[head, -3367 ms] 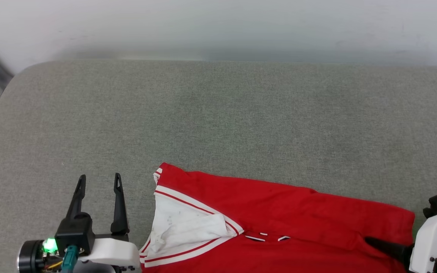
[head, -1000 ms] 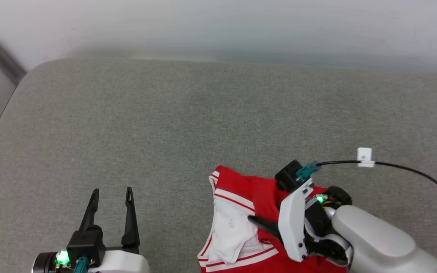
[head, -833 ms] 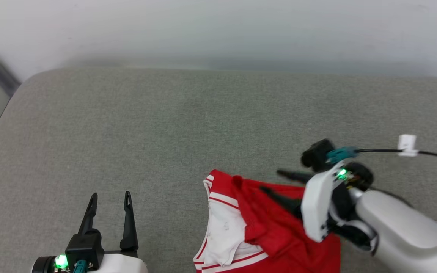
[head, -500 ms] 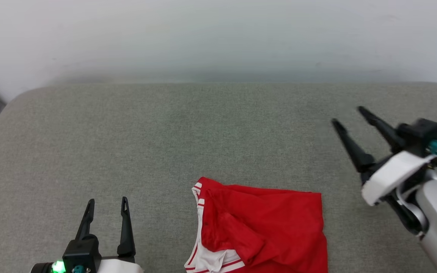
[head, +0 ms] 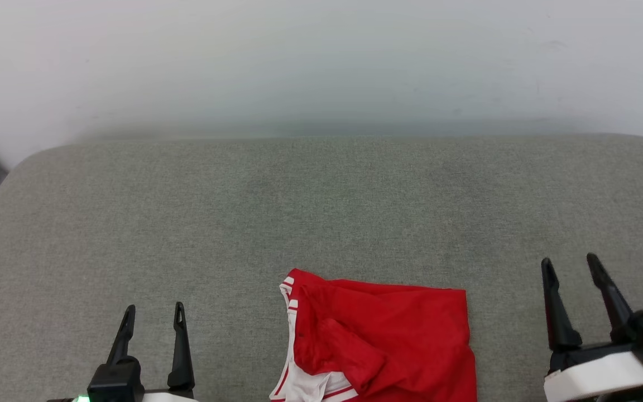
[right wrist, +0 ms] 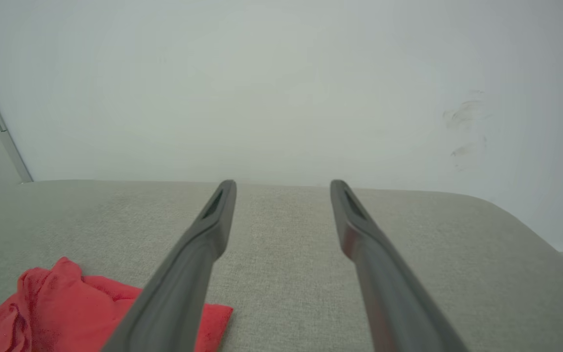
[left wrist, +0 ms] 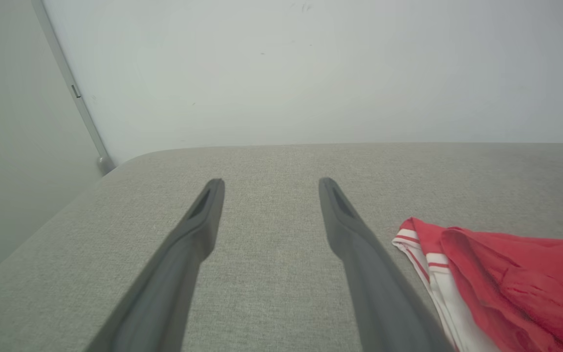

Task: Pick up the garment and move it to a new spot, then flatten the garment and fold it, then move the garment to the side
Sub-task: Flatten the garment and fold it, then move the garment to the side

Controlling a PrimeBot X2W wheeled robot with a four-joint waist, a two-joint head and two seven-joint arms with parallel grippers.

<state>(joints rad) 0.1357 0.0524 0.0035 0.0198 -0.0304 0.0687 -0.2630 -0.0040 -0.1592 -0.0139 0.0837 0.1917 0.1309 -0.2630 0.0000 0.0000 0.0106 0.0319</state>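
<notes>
Left fingers (head: 177, 346) spread wide, nothing between them, tips over bare bench (head: 243, 223). Right fingers (head: 555, 304) also wide and empty, tips pointing away from the robot. All four are long, dark, tapered and matte, with a slot near each tip.

Jersey (head: 388, 335) lies between the two arms at the near edge of the bench, apart from both sets of fingers. Its lower part is cut off by the head view. It is a rough red rectangle. The far edge is fairly straight, and the right edge is straight too. The left half is rumpled, with a loose red flap lying over it. White sleeve cloth and red-white striped trim show along the left edge.

Handling, as a guess: light, thin, limp knit, not fragile and maybe a bit slick. Lifted at one point, it would likely sag and the layers fall open. Better to pinch all the layers at the two far corners, one per arm. The striped trim looks thicker, so it should grip more firmly.

Bench is padded, with a grey woven cover, a coarse weave and rounded corners. The weave may drag on the cloth if it is slid. Wall (head: 321, 56) behind is plain, pale and smooth.
</notes>
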